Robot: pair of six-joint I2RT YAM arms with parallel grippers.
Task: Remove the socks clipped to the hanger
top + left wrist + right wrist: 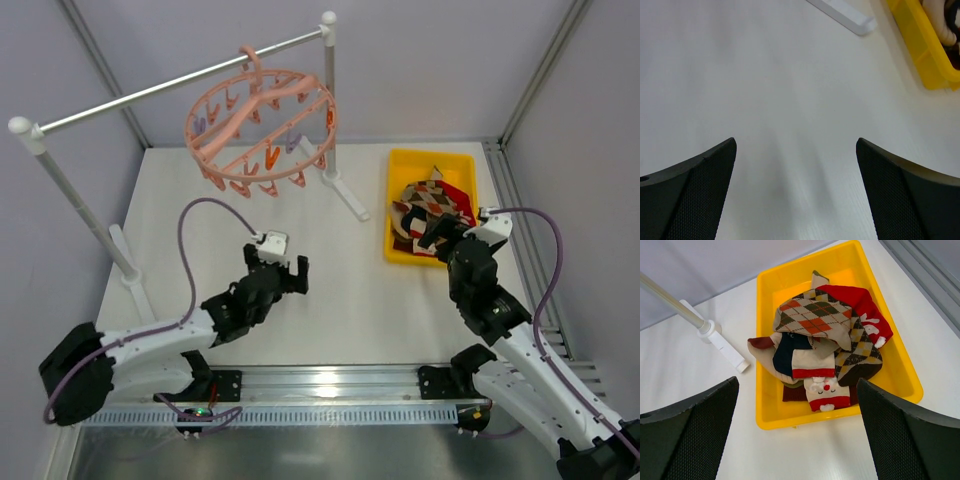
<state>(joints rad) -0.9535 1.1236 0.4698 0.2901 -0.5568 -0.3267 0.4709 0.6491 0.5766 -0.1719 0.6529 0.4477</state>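
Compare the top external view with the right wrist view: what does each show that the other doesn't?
Only top external: the hanger, hooked on the grey rail, its clips bare; the left arm over the table.
Only right wrist: the patterns of the socks, such as an argyle sock on top and one with a red-nosed face, seen between the right arm's open jaws.
Both: the yellow bin holding the heaped socks, and a white post foot beside it.
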